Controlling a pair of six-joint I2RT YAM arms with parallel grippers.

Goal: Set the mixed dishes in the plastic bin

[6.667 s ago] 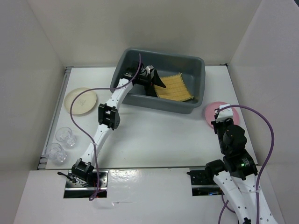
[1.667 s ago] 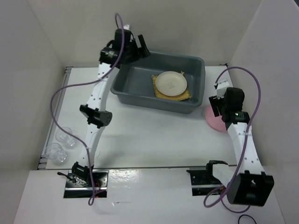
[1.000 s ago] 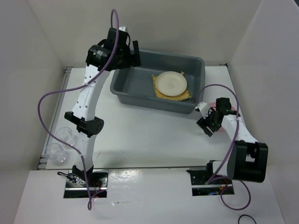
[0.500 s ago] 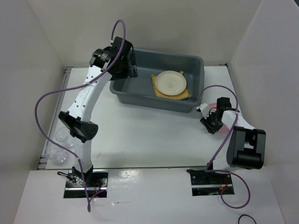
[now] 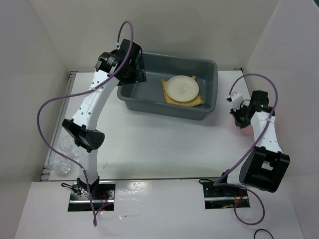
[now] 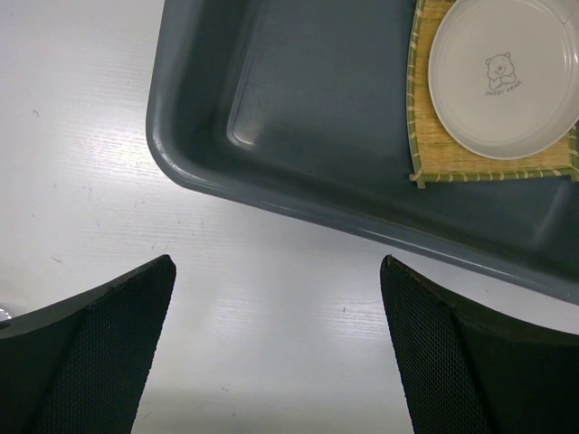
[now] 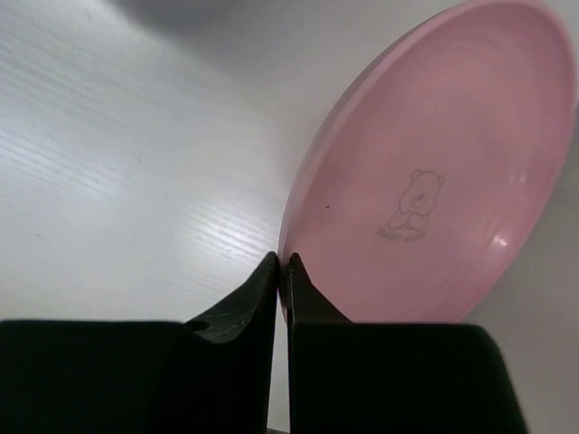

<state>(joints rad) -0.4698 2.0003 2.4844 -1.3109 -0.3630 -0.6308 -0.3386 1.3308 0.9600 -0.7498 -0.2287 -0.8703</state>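
The dark grey plastic bin [image 5: 162, 105] stands at the back, and in it the cream plate [image 5: 182, 88] lies on the yellow woven mat [image 5: 195, 102]. In the right wrist view my right gripper [image 7: 283, 263] is shut on the rim of the pink plate [image 7: 434, 172], which is tilted up on edge over the table right of the bin. From above, only a sliver of that pink plate [image 5: 242, 123] shows by the right gripper [image 5: 241, 115]. My left gripper [image 6: 276, 298] hangs open and empty above the bin's [image 6: 317, 136] left end, with the cream plate [image 6: 505, 77] and mat [image 6: 470, 163] beyond. Two clear glass cups [image 5: 58, 164] sit at the table's left edge.
White walls close in the table on the left, back and right. The left arm's elbow [image 5: 83, 139] hangs over the cup nearer the bin [image 5: 64, 145]. A purple cable loops off each arm.
My right gripper has closed on the pink plate's rim and swung right, tipping the plate up. The left arm has risen and stays open by the bin.
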